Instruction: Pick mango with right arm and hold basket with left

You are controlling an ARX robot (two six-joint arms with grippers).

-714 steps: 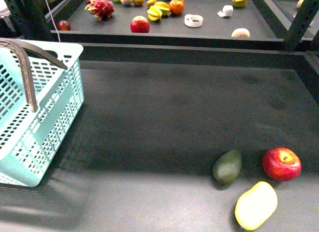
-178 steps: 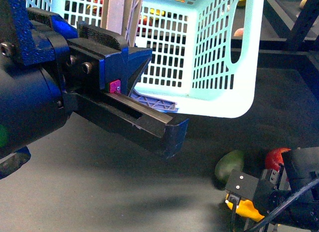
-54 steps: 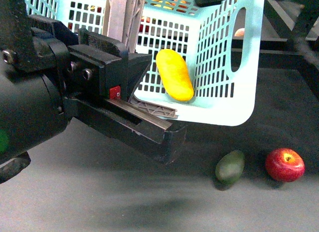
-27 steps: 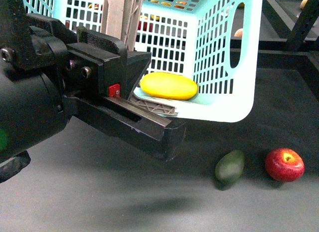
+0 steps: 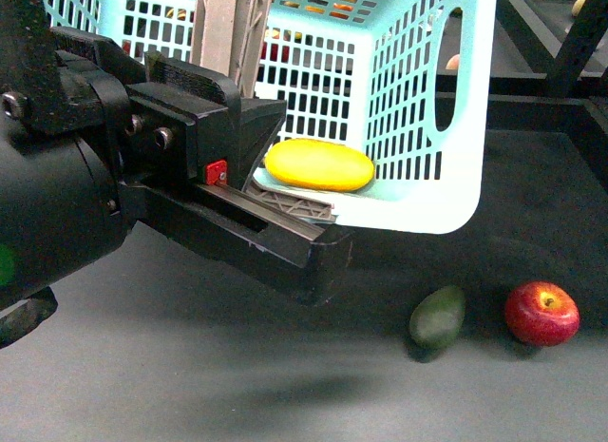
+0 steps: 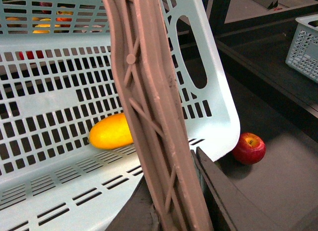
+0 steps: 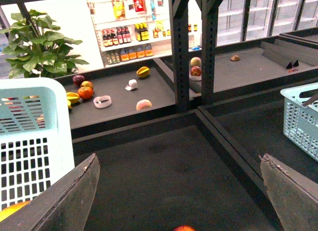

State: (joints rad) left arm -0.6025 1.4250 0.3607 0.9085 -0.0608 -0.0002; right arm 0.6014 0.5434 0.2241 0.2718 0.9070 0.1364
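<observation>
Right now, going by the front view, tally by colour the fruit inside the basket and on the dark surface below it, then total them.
Yellow: 1, the mango lying in the basket
Dark green: 1, the oval fruit on the surface
Red: 1, the apple on the surface
Total: 3

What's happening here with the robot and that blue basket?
The left arm's fingers grip the grey-brown handle of the basket, holding it tilted above the dark surface. The yellow mango lies inside it. The right arm's fingers are open and empty. A red apple and a dark green fruit sit below.
</observation>
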